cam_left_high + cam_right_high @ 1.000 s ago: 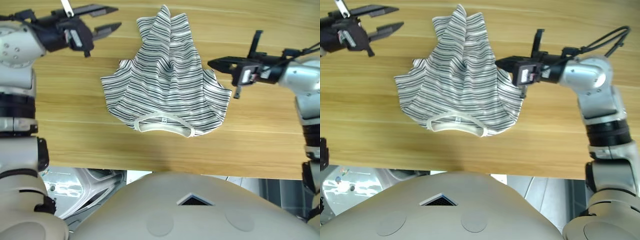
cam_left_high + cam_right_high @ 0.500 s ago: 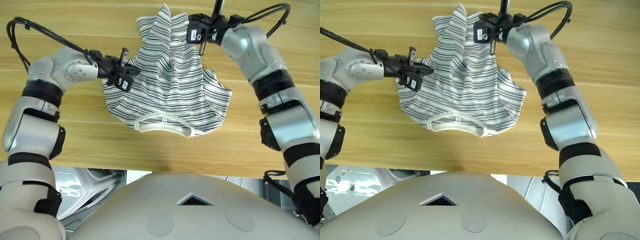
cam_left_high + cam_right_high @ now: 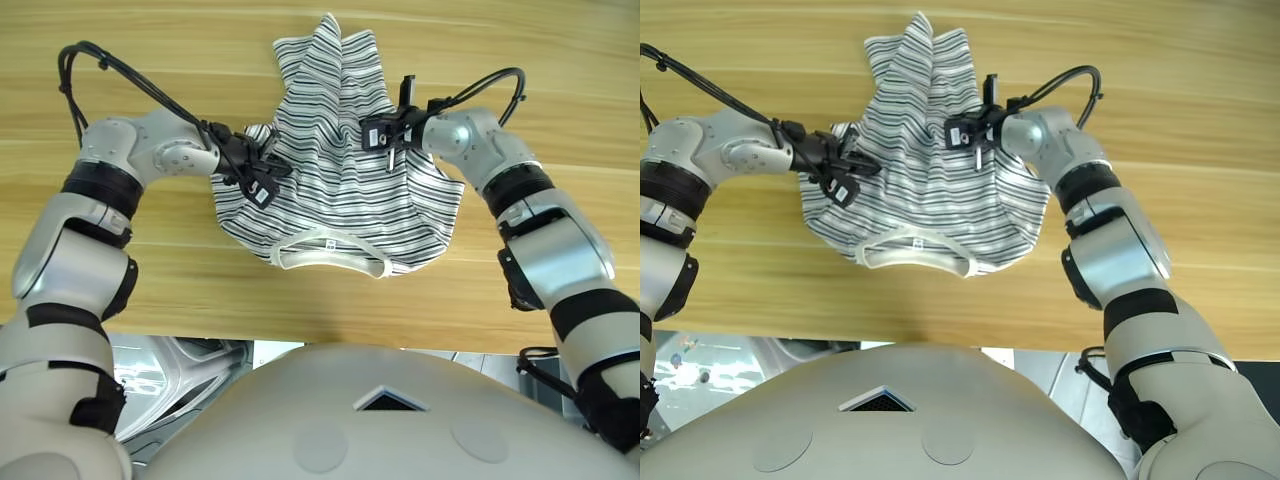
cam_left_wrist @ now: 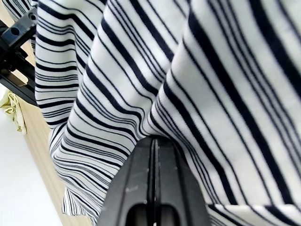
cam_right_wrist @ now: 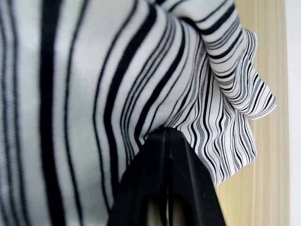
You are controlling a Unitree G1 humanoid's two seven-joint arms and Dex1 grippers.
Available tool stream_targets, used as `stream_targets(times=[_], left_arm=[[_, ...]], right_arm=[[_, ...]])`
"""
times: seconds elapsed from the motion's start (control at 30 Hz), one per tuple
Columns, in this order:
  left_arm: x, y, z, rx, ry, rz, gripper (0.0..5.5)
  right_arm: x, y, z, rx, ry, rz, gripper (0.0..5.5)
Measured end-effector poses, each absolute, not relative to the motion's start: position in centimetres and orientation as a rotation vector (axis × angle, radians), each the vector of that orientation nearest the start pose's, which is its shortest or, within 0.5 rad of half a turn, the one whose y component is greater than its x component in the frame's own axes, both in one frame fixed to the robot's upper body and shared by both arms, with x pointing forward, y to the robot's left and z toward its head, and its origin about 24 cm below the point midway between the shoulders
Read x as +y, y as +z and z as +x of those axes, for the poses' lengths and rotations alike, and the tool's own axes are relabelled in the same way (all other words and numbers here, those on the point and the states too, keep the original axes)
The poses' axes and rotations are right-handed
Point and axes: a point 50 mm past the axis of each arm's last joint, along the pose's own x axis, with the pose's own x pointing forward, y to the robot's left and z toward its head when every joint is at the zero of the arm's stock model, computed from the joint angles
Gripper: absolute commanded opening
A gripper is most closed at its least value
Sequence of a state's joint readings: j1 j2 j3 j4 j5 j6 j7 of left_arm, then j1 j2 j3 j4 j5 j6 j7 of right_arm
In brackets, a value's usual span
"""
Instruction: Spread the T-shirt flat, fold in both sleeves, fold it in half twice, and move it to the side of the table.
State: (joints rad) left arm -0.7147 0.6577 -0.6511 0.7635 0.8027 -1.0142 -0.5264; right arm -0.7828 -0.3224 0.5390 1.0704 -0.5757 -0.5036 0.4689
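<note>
Pinching the striped T-shirt [image 3: 335, 195] from both sides, with each gripper closed on a fold of cloth.
T-shirt: lies crumpled and ridged on the wooden table [image 3: 120, 270], its white collar [image 3: 328, 250] toward the robot. Left gripper [image 3: 262, 182]: at the T-shirt's left edge, on the bunched sleeve area. In the left wrist view its fingers [image 4: 153, 188] are pressed together, tips buried in a fold. Right gripper [image 3: 375, 135]: on the T-shirt's upper right part, beside the central ridge. Its fingers [image 5: 164, 188] are likewise pressed together, nipping striped cloth.
</note>
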Motion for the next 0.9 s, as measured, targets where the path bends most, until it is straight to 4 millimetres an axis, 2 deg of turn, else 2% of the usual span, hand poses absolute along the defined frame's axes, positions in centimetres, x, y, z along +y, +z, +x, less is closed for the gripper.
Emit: stream_targets(times=[0.13,0.43,0.57,0.77,0.9], left_arm=[[16.0,4.5,29.2,-0.231,-1.558,1.639,0.03],[16.4,3.7,27.9,-0.24,-1.548,1.613,0.03],[16.5,3.7,27.9,-0.238,-1.54,1.612,0.03],[17.2,3.3,27.2,-0.22,-1.534,1.587,0.03],[17.4,3.1,27.0,-0.211,-1.516,1.562,0.03]], right_arm=[[-12.2,2.4,34.3,0.15,1.048,-1.19,0.0],[-15.6,2.6,34.9,0.239,0.916,-1.12,0.0],[-15.9,2.7,35.0,0.255,0.897,-1.104,0.0],[-18.4,2.8,36.1,0.398,0.669,-1.097,0.0],[-19.3,2.8,36.2,0.44,0.584,-1.103,0.0]])
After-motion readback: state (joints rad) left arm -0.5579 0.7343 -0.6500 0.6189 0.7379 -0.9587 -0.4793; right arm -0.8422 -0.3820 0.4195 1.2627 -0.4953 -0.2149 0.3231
